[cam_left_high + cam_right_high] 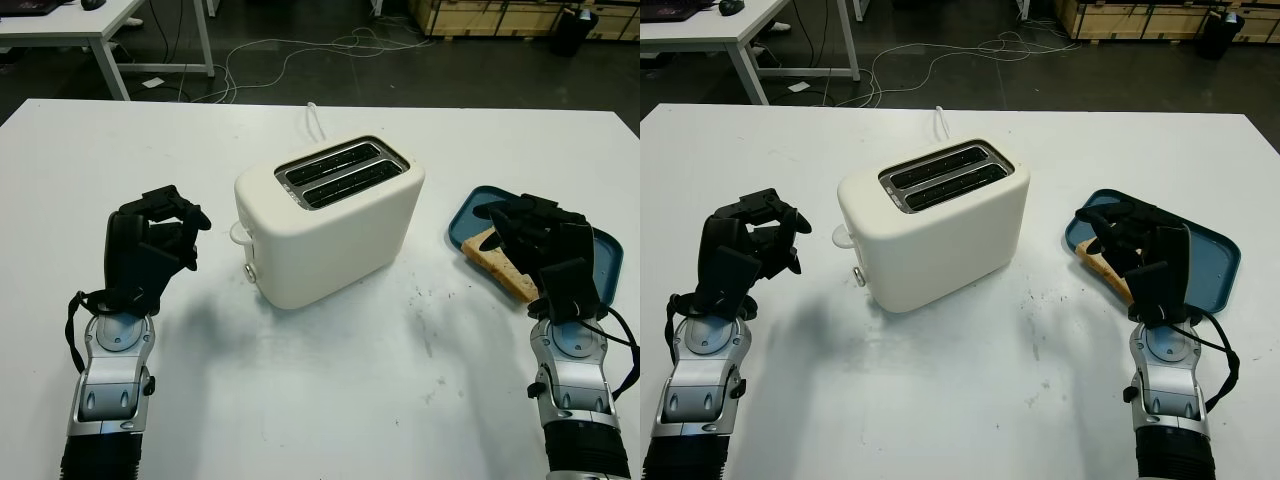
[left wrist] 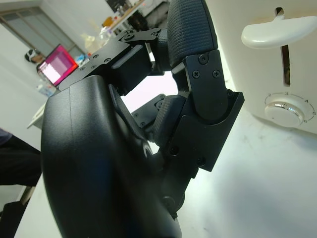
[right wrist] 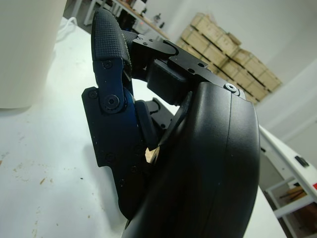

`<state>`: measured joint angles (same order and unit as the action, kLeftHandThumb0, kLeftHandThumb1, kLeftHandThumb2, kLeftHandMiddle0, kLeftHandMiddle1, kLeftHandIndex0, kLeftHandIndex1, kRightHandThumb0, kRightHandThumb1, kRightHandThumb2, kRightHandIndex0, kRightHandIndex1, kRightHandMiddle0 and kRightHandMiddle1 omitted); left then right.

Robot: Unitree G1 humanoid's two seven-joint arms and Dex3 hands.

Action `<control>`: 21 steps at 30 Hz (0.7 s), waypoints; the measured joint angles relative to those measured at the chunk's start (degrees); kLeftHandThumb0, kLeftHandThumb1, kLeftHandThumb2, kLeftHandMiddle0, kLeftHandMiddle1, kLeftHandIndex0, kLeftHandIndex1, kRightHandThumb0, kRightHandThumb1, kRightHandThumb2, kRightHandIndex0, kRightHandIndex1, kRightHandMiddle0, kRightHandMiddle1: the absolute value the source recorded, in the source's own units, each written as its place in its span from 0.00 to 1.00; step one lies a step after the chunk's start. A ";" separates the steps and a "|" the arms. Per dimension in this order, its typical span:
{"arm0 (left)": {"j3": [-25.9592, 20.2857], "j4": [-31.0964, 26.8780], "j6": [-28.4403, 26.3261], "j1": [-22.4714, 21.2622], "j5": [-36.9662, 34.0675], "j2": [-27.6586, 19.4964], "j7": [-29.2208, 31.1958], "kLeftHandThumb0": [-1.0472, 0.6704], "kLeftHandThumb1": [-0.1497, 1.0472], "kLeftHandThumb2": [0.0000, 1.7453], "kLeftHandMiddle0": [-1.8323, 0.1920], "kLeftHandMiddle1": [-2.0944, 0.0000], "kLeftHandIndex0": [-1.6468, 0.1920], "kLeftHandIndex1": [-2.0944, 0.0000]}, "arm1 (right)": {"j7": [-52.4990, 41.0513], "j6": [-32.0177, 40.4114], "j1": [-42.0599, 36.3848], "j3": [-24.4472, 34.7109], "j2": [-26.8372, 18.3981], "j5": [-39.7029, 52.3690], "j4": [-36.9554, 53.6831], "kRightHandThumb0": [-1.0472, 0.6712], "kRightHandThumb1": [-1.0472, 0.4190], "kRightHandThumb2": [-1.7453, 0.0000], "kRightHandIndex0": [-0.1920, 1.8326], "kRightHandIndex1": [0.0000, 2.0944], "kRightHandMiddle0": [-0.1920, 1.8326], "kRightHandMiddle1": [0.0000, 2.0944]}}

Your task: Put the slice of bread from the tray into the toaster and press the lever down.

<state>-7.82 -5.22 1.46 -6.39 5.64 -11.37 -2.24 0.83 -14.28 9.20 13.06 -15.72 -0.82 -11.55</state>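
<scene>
Left hand (image 1: 158, 240) curled on nothing, hovering over the table (image 1: 330, 400) well left of the toaster (image 1: 330, 220). Just beyond its fingers (image 2: 190, 49), in the left wrist view: lever (image 2: 277, 30) up at the top of its slot, dial (image 2: 290, 110) below it. Nearer hand for the press, by the look of it, with lever on the toaster's end that faces these fingers.

Toaster in the middle, both slots (image 1: 340, 172) open upward and bare, long axis running from near-left to far-right, away from the left hand's fingertips.

Right hand (image 1: 1138, 248) over the near-left end of the tray (image 1: 1215, 255), fingers (image 3: 111, 69) bent down over the bread (image 1: 500, 262). Bread on the tray, under and just beside those fingers, a strip of crust poking out toward the toaster; long axis roughly from tray's near edge out toward the table, though mostly hidden by the hand. Cannot tell whether the fingers have closed on the slice or merely sit above it; a sliver of something pale between finger and palm in the right wrist view, too small to settle it.

Key relation, as a judgement: bread directly beneath right fingers, slots up and to their left, so a lift and a carry leftward across the gap.
</scene>
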 measured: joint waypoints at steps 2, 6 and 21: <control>-0.01 0.00 0.00 0.00 -0.01 0.00 0.00 0.12 0.80 0.35 0.24 0.32 0.27 0.31 | 0.01 0.00 0.00 0.00 0.00 -0.01 0.00 0.21 0.09 0.88 0.57 0.67 0.63 0.34; 0.00 0.00 0.00 0.00 0.00 -0.01 0.00 0.13 0.80 0.35 0.24 0.33 0.28 0.31 | 0.01 0.00 0.00 0.00 0.00 -0.01 0.00 0.21 0.09 0.88 0.57 0.68 0.62 0.35; -0.54 0.02 0.12 -0.01 -0.35 -0.06 0.20 0.13 0.79 0.36 0.24 0.33 0.27 0.32 | 11.55 -3.74 -6.77 -0.92 -5.73 -25.40 8.67 0.14 0.09 0.87 0.24 0.41 0.36 0.09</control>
<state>-8.37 -5.21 1.58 -6.39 5.29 -11.43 -2.04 12.38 -18.02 2.43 12.15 -21.45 -26.22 -2.89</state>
